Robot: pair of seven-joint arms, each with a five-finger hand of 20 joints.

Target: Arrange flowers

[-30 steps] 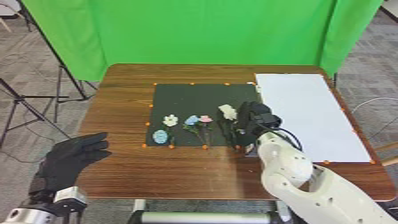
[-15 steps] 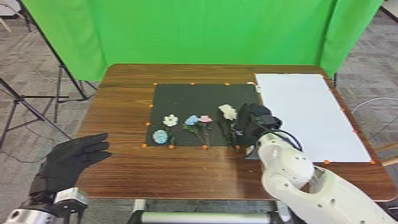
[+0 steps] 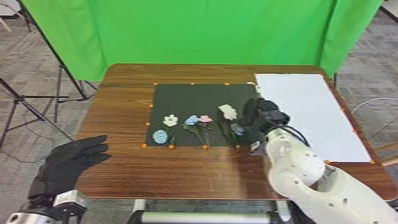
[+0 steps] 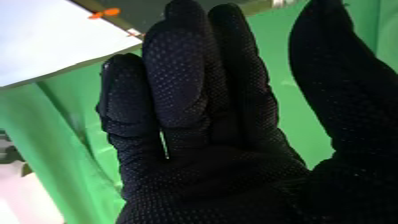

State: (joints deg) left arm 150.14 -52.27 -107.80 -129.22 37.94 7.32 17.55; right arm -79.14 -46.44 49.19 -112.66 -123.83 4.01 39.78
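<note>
In the head view, my right hand (image 3: pixel 255 111) is over the right side of the dark mat (image 3: pixel 191 95), close beside the white sheet (image 3: pixel 311 110). Just left of it lie a dusky blue bloom (image 3: pixel 237 129) and a larger white flower (image 3: pixel 227 111). Farther left on the mat are the pink flower (image 3: pixel 205 119), the light blue flower (image 3: pixel 192 120), the small white flower (image 3: pixel 171 120) and the pale blue oval bloom (image 3: pixel 160 136). My left hand (image 3: pixel 73 159) is over the table's (image 3: pixel 178 175) near left side, open and relaxed. With so little room beside the dusky bloom, a low sideways sweep could knock it into the white flower; the dark stems are hard to tell from the mat, so I could misjudge where to pinch and crush petals instead.

In the right wrist view, my right hand is open, its fingers (image 4: pixel 178 75) nearly straight, the thumb (image 4: pixel 324 70) well apart, nothing gripped. Closing from that wide a spread, I might catch two stems together or let a thin one slip through.
</note>
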